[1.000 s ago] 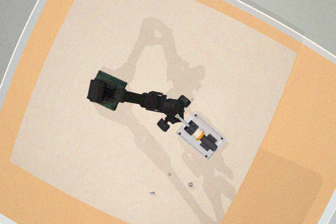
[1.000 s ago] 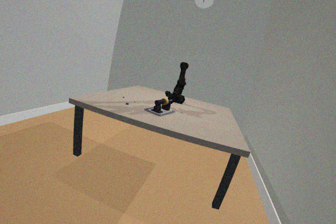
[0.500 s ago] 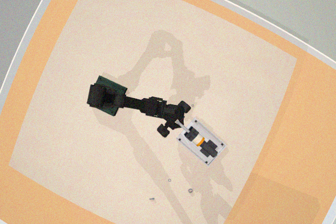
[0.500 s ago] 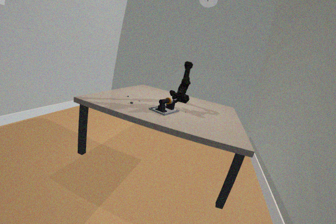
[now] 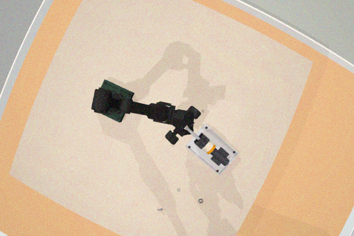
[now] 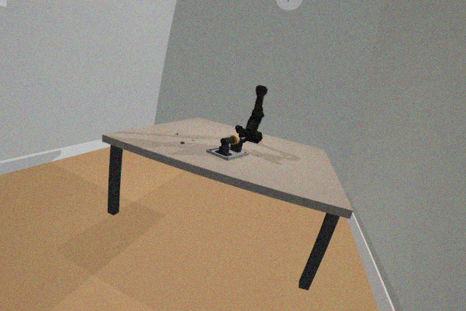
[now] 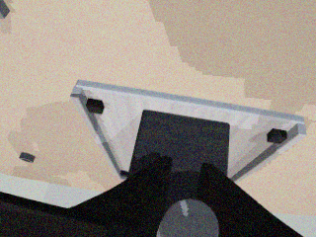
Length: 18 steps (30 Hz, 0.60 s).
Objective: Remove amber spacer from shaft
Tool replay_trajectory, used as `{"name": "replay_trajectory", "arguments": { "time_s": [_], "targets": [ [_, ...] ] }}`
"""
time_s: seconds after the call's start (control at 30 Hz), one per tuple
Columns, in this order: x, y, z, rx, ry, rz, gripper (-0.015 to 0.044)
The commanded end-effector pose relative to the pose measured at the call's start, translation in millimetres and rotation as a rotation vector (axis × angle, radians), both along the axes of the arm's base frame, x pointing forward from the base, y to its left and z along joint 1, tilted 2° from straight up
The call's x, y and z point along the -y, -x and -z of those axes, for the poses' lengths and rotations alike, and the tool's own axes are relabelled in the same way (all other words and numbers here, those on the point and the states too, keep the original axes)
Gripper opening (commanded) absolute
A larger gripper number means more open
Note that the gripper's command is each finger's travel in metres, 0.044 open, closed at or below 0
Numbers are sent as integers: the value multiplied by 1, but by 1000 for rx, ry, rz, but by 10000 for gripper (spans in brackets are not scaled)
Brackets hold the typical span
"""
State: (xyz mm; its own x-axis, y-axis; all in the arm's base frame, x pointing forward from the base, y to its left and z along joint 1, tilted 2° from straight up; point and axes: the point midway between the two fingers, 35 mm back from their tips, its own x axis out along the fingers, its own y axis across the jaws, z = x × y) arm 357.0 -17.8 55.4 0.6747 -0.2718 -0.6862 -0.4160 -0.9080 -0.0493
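Note:
The grey shaft (image 5: 194, 134) (image 7: 189, 220) sticks out of the near dark support block (image 5: 202, 140) (image 7: 188, 138) toward the arm. My gripper (image 5: 188, 129) (image 7: 185, 169) is shut on the shaft near its outer end. The amber spacer (image 5: 211, 148) (image 6: 236, 139) hangs on the shaft line beside the big dark housing block (image 5: 222, 156) (image 6: 224, 146). Pale spacer material (image 5: 207, 145) lies between the amber spacer and the near block. The shaft's inner end is hidden, and single pale spacers cannot be told apart.
The blocks stand on a pale base plate (image 5: 218, 139) (image 6: 240, 155) (image 7: 118, 116) with dark corner bolts. A dark ring (image 5: 200, 200) (image 6: 182, 143), a small ring (image 5: 178, 189) and a small screw-like part (image 5: 160, 209) lie off to one side. Another tiny ring (image 5: 203, 110) lies near the gripper.

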Motion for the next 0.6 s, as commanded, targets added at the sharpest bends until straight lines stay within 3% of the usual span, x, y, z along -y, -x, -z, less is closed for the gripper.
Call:
{"name": "replay_trajectory", "arguments": {
  "time_s": [0.0,0.57],
  "targets": [
    [0,1,0,1,-1,6,0],
    [0,2,0,1,-1,6,0]
  ]
}}
